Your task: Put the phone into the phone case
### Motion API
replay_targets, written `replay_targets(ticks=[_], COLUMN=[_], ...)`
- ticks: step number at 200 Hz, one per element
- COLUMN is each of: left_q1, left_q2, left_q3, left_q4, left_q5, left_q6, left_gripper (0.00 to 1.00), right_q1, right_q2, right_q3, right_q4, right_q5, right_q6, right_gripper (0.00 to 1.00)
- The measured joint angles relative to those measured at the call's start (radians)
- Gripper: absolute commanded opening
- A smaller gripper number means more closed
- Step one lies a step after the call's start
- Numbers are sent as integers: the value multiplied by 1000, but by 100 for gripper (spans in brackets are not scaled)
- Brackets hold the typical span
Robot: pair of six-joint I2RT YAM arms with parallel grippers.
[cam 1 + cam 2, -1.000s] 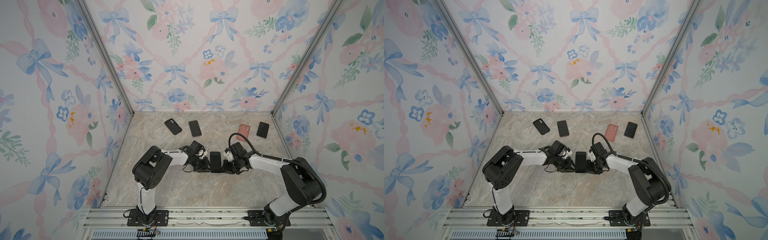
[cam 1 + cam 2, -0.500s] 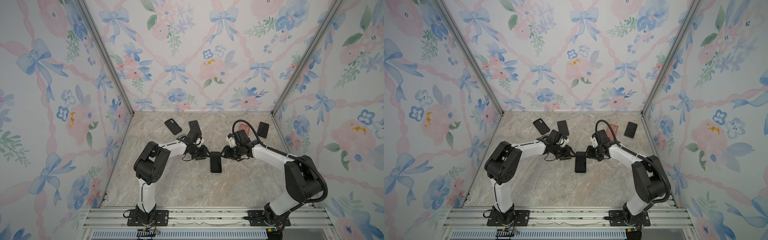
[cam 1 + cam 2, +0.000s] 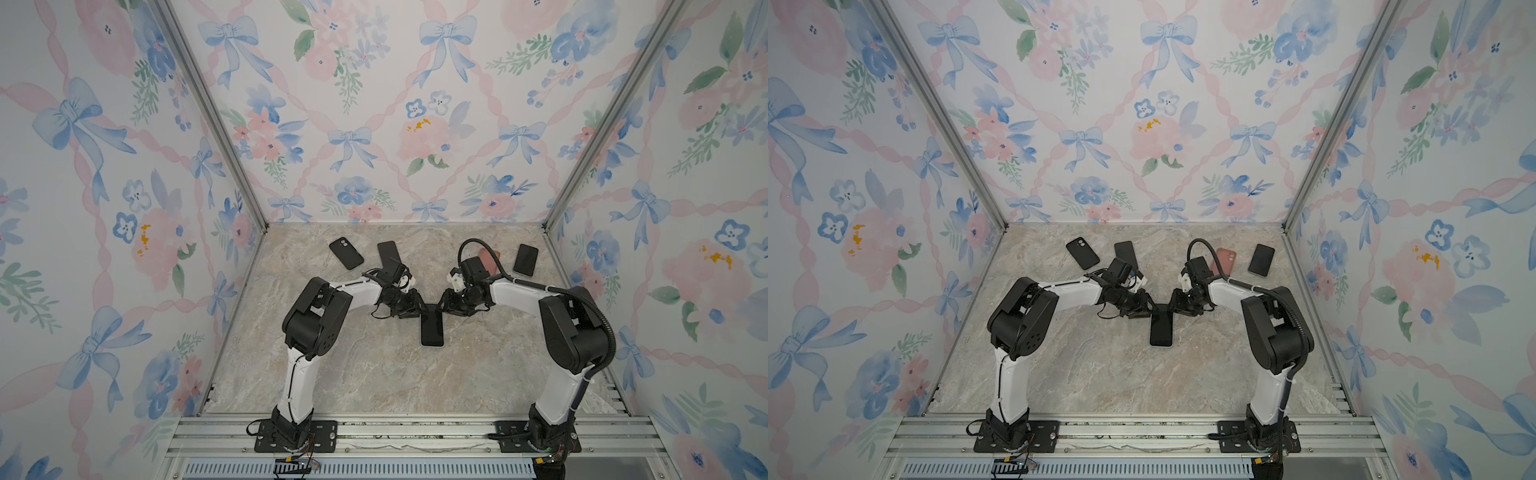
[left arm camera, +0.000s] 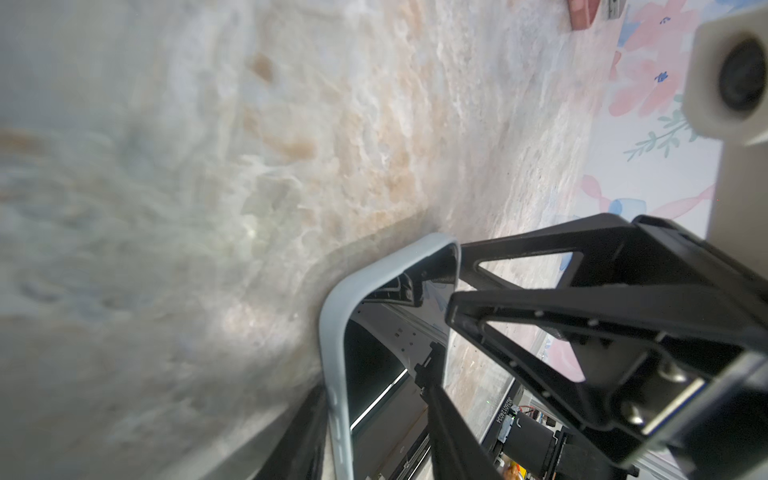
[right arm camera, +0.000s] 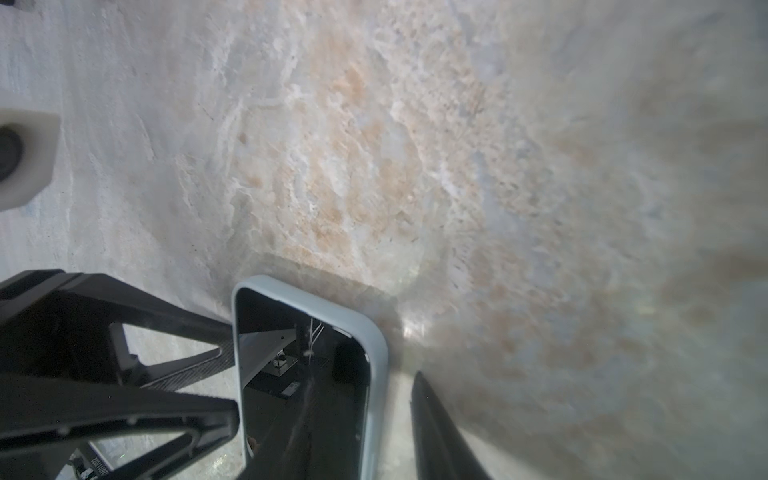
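Phone (image 3: 432, 330), a slim black glass slab, lay on the marbled bench (image 3: 374, 374) in both top views, long axis toward the arm bases, left fingers (image 3: 417, 309) and right fingers (image 3: 446, 306) equally near at its far end; the left wrist view showed fingers apart astride its pale blue rubber case (image 4: 332, 332), the right wrist view likewise.

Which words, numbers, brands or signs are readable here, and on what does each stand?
Nothing is readable with certainty.
Small white label on a black unit, left wrist view: characters too small to read.
Similar label, right wrist view: blurred.
Cased phone: no print visible.
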Motion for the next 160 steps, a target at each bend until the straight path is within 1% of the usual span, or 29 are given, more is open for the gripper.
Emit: replay_targets(ticks=[24, 57, 73, 92, 115, 125, 137, 145, 160], left_q1=[-9, -10, -10, -10, -11, -11, -11, -11, -13], left_q2=[3, 13, 14, 14, 15, 15, 15, 14, 8], left_q3=[5, 21, 23, 24, 24, 24, 24, 23, 14], left_q4=[-2, -20, -23, -27, -27, -28, -28, -27, -18], left_q5=[0, 1, 3, 4, 3, 3, 3, 3, -1], left_q6=[0, 0, 0, 0, 0, 0, 0, 0, 0], left_gripper=[39, 38, 38, 37, 37, 37, 37, 38, 39], right_q1=[4, 16, 26, 29, 34, 36, 40, 45, 58], right_q2=[5, 18, 19, 19, 19, 19, 19, 19, 19], right_q3=[3, 28, 37, 49, 56, 60, 67, 74, 87], right_q4=[0, -29, -36, -50, -57, -63, -75, -90, -130], right_q5=[6, 44, 71, 95, 114, 122, 130, 138, 153], right_q6=[4, 16, 25, 29, 34, 35, 36, 34, 31], right_gripper=[31, 26, 20, 17, 16, 17, 21, 25, 37])
